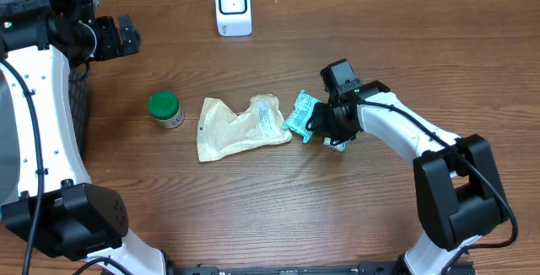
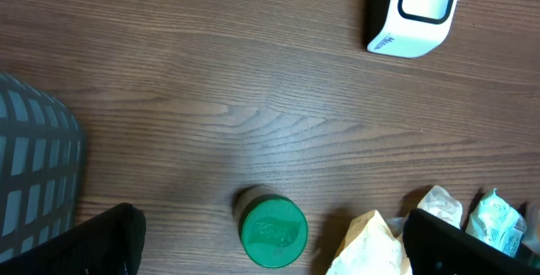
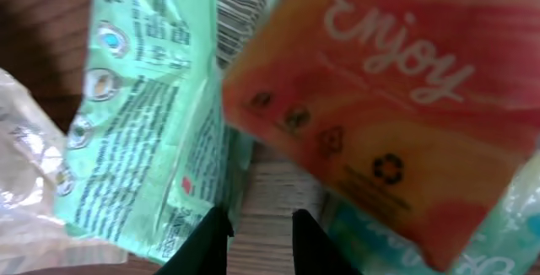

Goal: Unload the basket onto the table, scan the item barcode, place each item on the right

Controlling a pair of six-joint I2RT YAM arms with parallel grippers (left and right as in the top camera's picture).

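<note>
No scan yet — right gripper is sitting narrow at the green plastic packet (grip unclear), well apart from the white boxy scanner; left gripper is idling wide.

Rt wrist view: "Enjoy" in white script across orange-pink packet, right side. Below it on same packet, small dark signs incl. a triangle mark and a recycling loop; rest too blurred. Green packet at left: barcode at far edge, digits unreadable, fine print illegible. Left wrist view: tiny blue wording low on scanner, far right, can't be read. Overhead: white label on beige pouch, print too small.
</note>
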